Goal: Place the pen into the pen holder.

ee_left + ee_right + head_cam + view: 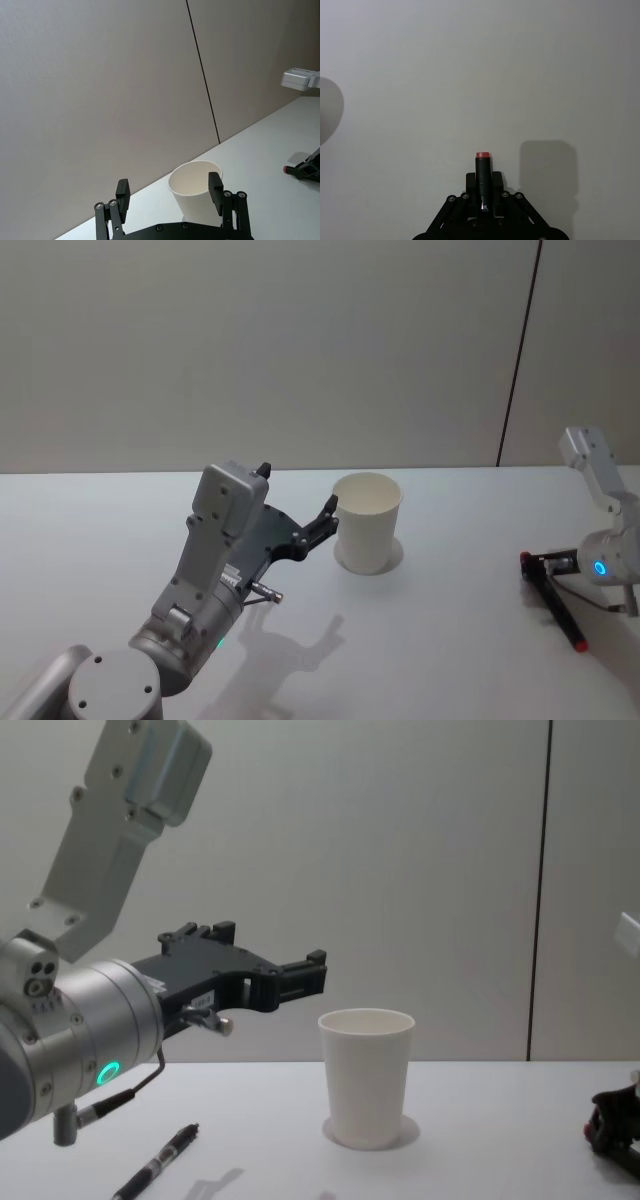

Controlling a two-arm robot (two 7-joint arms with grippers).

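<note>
So the pen [562,618] is way over on the robot's right side of the surface [430,640], well apart from the paper cup [367,522]. It's a black stick with a red bit at each end, and as far as I can tell it's lying flat. In the head view its long axis runs from the far end, the one pointing toward the cup side, back toward the robot and a touch to the right.

The right gripper [542,564] has it near that far end. From the right wrist view the fingers [469,181] sit snug against both sides of the barrel, clamped on it, with the red end poking out just past the tips.

The cup stands upright, mouth up, about mid-surface and close to the back wall [250,340].

The left gripper [310,975] hangs in the air just to the cup's left. In the chest view it's a bit above rim height and not touching. Its fingers [122,195] are spread wide with nothing between them, pointing toward the cup.

There's also a second pen [160,1162], dark, lying on the surface in front of the robot's left side, slanting from near-left to far-right in the chest view.
</note>
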